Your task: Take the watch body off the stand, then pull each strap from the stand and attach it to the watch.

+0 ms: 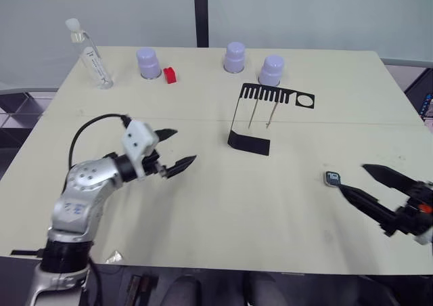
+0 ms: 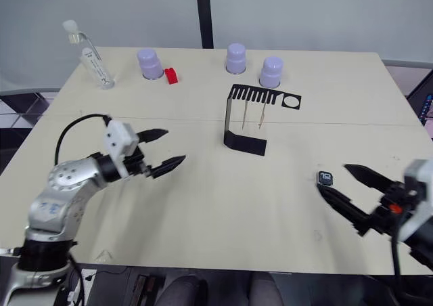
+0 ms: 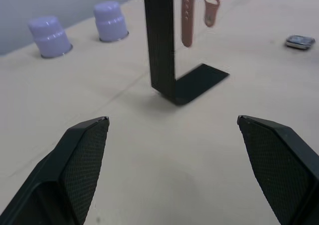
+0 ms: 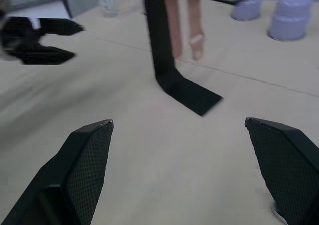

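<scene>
With the watch (image 1: 332, 179) lying on the table (image 1: 216, 231) beside the open, empty right claw (image 1: 369, 185), the open left claw (image 1: 177, 149) is facing the stand (image 1: 252, 120), and should be gripping the stand's upright to hold it steady

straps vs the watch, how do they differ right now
The two straps hang upright from the comb slots of the stand; the watch lies flat on the table, off the stand. The straps are long, thin and pale pink; the watch is small, squarish and dark. The watch lies right by the open right tool; the straps hang apart from both tools. Nothing grips either.
</scene>
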Tool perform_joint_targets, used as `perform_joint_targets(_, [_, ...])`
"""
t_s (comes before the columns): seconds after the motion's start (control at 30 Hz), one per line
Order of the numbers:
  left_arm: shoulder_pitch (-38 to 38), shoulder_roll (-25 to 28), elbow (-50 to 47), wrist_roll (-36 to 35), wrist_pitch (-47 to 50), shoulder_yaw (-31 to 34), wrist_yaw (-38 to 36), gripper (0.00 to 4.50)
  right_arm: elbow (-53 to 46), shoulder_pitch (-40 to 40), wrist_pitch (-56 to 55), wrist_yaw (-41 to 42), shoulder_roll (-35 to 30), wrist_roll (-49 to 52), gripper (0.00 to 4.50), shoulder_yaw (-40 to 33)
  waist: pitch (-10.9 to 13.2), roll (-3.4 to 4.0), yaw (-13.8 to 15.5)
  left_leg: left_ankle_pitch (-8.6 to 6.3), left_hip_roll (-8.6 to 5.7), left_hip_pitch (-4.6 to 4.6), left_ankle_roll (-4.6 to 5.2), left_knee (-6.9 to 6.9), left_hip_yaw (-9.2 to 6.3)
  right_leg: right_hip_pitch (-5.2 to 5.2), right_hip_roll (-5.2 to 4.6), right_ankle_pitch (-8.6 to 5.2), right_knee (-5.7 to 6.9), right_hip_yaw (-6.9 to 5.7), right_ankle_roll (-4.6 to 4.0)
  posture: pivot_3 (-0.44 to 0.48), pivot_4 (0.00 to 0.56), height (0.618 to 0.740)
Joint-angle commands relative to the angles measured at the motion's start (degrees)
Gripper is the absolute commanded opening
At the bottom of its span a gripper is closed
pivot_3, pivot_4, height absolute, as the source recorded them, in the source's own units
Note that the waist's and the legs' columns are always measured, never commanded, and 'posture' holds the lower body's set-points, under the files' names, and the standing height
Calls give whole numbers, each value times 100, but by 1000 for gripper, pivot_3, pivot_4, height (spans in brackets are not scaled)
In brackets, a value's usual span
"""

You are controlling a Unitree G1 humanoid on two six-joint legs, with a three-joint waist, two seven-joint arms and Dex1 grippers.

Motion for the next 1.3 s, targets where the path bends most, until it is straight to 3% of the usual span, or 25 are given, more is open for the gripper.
perform_joint_targets(0.03, [-280,-403,64,266,55,-338,456,4500,-313,-552,-87,-415,-138,254,4487,633,0,-2,6,0,2,-2,1,3,5,-1,8,2,-2,-8,4,0,150,740])
perform_joint_targets(0.2, [-499,-910,365,576,-17,-800,724,4500,-24,-1546,-249,-707,17,-277,4487,1791,2,-8,17,0,4,-4,4,9,12,-3,12,3,-2,-13,6,0,150,740])
perform_joint_targets(0.47, [-1176,-1701,1563,957,-252,-1017,1220,4500,359,-2284,-490,-648,226,-1333,4487,2948,2,-10,79,1,0,-10,9,18,9,-5,9,4,-1,-23,8,0,150,740])
perform_joint_targets(0.9, [-1843,-2332,3108,1387,-1162,-942,1813,4500,564,-2537,-557,-613,467,-1812,4487,3249,3,-12,73,3,2,-13,8,22,6,-6,11,5,0,-38,9,0,150,740])
perform_joint_targets(1.0, [-1894,-2405,3223,1422,-1310,-937,1919,3659,589,-2532,-573,-621,505,-1880,4500,3247,3,-12,74,3,2,-13,8,22,6,-6,10,5,0,-39,9,0,150,740])
perform_joint_targets(1.1, [-1944,-2487,3327,1497,-1373,-968,2013,2192,643,-2580,-603,-679,564,-1988,4500,3220,3,-12,73,3,1,-13,7,22,6,-6,10,5,0,-40,9,0,150,740])
perform_joint_targets(1.3, [-1966,-2639,3431,1621,-1488,-964,2199,2192,667,-2595,-613,-649,619,-2129,4500,3219,3,-12,73,3,1,-13,7,22,6,-6,11,5,1,-41,9,0,150,740])
